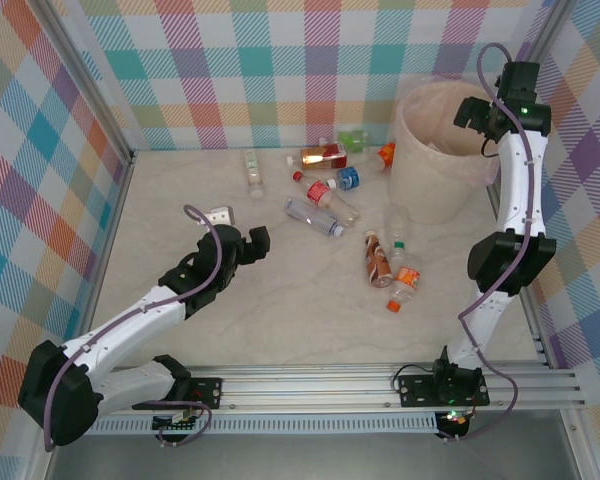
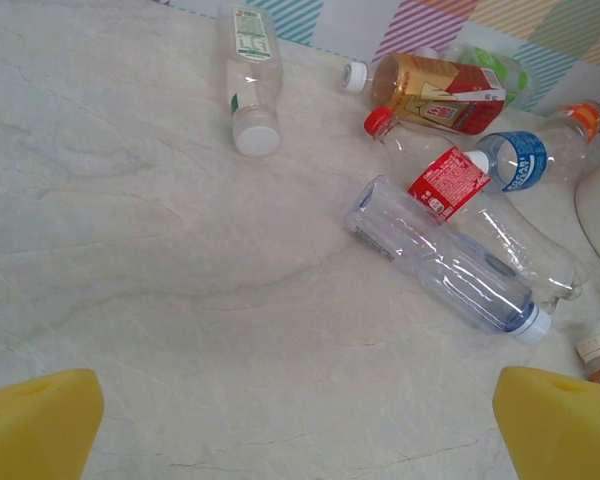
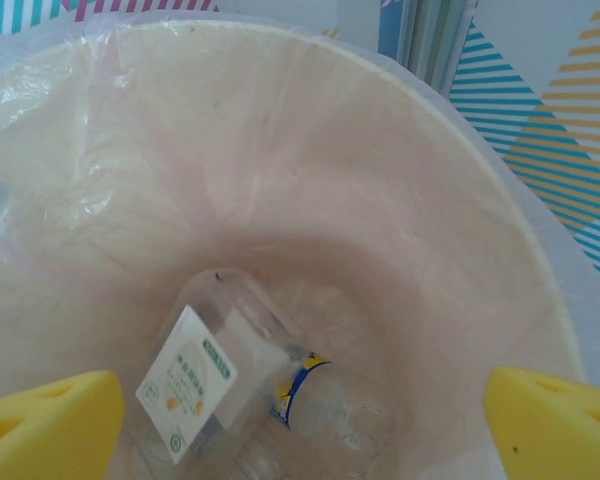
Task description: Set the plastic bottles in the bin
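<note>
Several plastic bottles lie scattered on the table left of the bin (image 1: pixel 435 150). Among them are a white-capped clear bottle (image 2: pixel 250 75), an amber one (image 2: pixel 435 92), a red-labelled one (image 2: pixel 448 182), a blue-labelled one (image 2: pixel 525 158) and a bluish clear one (image 2: pixel 445 262). A brown bottle (image 1: pixel 377 258) and an orange bottle (image 1: pixel 402 285) lie nearer the front. My left gripper (image 1: pixel 242 230) hovers open over bare table, its yellow pads (image 2: pixel 35 425) wide apart. My right gripper (image 1: pixel 478 114) hangs open above the bin (image 3: pixel 480 200). Two clear bottles (image 3: pixel 195 380) (image 3: pixel 370 420) lie at its bottom.
Checked walls enclose the table on three sides, and a metal rail (image 1: pixel 330 385) runs along the near edge. The bin stands in the back right corner against the wall. Bare marble surface (image 2: pixel 180 300) spreads below the left gripper.
</note>
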Controlling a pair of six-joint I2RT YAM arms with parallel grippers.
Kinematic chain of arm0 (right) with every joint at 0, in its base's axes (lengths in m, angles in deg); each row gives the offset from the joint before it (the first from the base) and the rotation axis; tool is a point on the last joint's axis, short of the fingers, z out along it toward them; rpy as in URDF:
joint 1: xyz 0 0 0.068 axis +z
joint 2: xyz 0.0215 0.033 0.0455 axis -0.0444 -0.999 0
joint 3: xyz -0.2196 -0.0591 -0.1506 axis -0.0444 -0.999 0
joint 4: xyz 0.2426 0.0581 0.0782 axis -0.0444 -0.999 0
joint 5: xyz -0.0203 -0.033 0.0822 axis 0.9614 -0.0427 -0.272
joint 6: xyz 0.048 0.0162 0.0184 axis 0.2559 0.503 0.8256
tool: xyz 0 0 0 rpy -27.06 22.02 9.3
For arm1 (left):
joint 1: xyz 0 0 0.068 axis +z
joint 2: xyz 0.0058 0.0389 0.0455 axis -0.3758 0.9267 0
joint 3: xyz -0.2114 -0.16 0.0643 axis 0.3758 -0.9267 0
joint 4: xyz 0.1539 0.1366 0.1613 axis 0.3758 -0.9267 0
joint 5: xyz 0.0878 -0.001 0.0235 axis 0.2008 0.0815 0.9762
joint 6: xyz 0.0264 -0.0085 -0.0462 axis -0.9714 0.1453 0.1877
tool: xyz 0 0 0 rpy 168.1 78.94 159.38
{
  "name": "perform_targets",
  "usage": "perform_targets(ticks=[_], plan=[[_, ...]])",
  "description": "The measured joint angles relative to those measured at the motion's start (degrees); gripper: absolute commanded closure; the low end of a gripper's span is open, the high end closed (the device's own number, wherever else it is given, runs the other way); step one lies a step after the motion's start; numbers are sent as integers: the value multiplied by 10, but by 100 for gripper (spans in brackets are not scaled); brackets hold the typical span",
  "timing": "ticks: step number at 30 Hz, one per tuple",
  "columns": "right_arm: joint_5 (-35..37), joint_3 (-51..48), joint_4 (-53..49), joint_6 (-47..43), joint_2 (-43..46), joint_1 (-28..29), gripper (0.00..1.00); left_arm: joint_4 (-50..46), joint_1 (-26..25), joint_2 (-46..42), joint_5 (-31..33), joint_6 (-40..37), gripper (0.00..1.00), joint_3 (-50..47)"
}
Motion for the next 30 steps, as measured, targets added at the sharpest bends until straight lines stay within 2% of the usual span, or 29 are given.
perform_targets(ticks=[7,17,24,30], plan=[[-44,-14,3,5,30,0,0,0,1,11,-4,7,0,0],[-135,-118,50,15,129,0,0,7,10,17,-14,27,0,0],[-207,-218,89,33,223,10,0,23,12,29,-31,48,0,0],[-277,-322,123,65,302,28,0,39,18,46,-74,60,0,0]])
